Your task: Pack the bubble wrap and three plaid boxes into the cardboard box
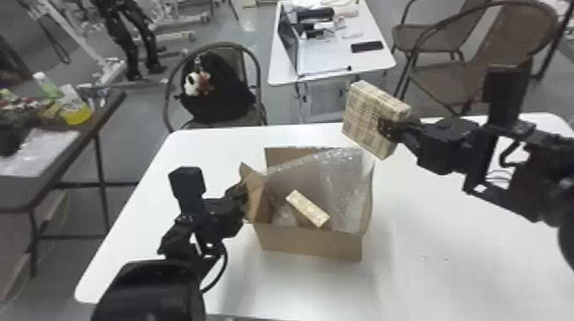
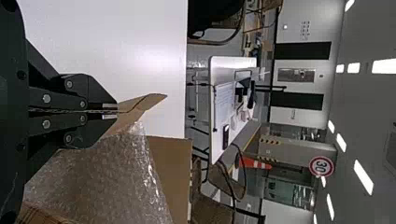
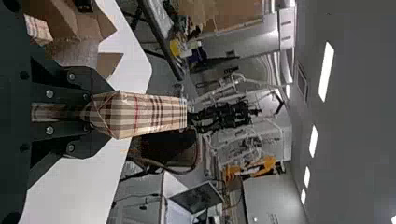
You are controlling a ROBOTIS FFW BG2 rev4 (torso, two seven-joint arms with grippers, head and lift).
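The relation that matters is the held plaid box [image 1: 366, 117] to the opening of the cardboard box [image 1: 311, 246]: it sits above and beyond the far right corner, at upper right of centre, so the coming move probably runs toward lower left, then down. The right gripper [image 1: 386, 128] is the nearer for this, its fingers closed firmly on the plaid box, whose broad face is tilted. The narrow box [image 1: 307, 209] inside has its long axis slanting from upper left to lower right; turning the held one to match may help. Bubble wrap [image 1: 344, 183] rises along the right side and could snag. The left gripper [image 2: 116, 111] pinches the left flap [image 2: 140, 106], fingers nearly together.
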